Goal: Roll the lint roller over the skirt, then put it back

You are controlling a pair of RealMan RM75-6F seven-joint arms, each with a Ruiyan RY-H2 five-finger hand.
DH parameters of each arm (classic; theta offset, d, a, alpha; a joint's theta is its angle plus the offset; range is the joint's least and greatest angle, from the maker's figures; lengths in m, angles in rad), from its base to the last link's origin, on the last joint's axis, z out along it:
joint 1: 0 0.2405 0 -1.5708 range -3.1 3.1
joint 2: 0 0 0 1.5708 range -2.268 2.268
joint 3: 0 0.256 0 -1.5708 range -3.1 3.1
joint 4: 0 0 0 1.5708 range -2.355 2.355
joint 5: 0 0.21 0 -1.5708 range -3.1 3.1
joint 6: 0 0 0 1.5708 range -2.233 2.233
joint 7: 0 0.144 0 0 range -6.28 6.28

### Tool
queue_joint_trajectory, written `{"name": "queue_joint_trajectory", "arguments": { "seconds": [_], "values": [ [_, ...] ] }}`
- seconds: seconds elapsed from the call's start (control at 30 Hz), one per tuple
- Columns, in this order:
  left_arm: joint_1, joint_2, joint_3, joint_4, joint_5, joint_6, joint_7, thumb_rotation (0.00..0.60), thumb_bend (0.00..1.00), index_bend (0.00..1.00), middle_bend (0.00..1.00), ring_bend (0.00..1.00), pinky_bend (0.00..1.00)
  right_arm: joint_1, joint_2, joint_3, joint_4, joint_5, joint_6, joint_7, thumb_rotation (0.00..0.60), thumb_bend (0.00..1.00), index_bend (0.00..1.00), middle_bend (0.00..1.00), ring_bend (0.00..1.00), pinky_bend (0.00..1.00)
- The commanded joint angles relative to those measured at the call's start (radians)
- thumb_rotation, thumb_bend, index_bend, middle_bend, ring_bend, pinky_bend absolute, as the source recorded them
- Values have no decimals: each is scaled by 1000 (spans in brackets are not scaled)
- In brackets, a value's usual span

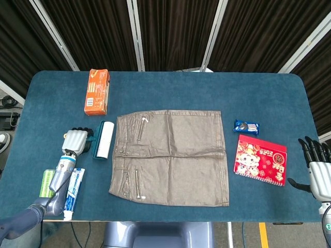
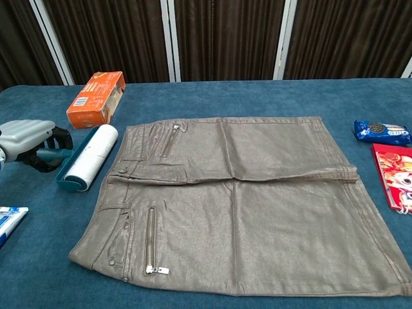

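A grey-brown skirt (image 1: 170,155) (image 2: 244,199) lies flat in the middle of the blue table. Just left of its waistband lies the lint roller (image 1: 103,139) (image 2: 90,156), a white roll in a teal holder, resting on the table. My left hand (image 1: 76,140) (image 2: 29,138) is at the roller's left side, its fingers curled around the teal handle. In the head view my right hand (image 1: 318,168) hangs off the table's right edge, fingers spread and holding nothing. The chest view does not show it.
An orange box (image 1: 97,91) (image 2: 96,90) sits behind the roller. A toothpaste tube (image 1: 74,191) (image 2: 9,219) and a green pack (image 1: 48,182) lie by my left forearm. A blue cookie pack (image 1: 246,126) and a red calendar (image 1: 260,159) lie right of the skirt.
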Motion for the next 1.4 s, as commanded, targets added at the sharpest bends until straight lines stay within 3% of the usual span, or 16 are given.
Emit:
{"name": "queue_joint_trajectory", "arguments": {
  "seconds": [0.03,0.27,0.43,0.6,0.9,1.4],
  "values": [
    [0,14,2,-14,11,12,-4,600,825,551,438,384,455,0,1,1,0,1,0,2,600,0,0,0,0,0],
    [-10,105,7,-132,65,54,8,600,902,581,452,396,467,-1,7,1,-4,0,0,16,600,0,0,0,0,0],
    [-47,204,4,-280,88,43,106,600,913,585,454,398,470,-3,17,4,-8,6,0,35,600,0,0,0,0,0],
    [-107,255,-18,-394,43,-8,262,600,914,593,461,403,478,-6,27,10,-8,15,2,55,600,0,0,0,0,0],
    [-222,208,-19,-425,-63,-85,516,600,935,607,466,412,486,-10,41,20,-2,39,1,88,600,0,0,0,0,0],
    [-324,86,45,-376,-124,-106,691,600,937,620,477,418,492,-12,52,29,16,61,-9,127,600,0,0,0,0,0]
  ]
}}
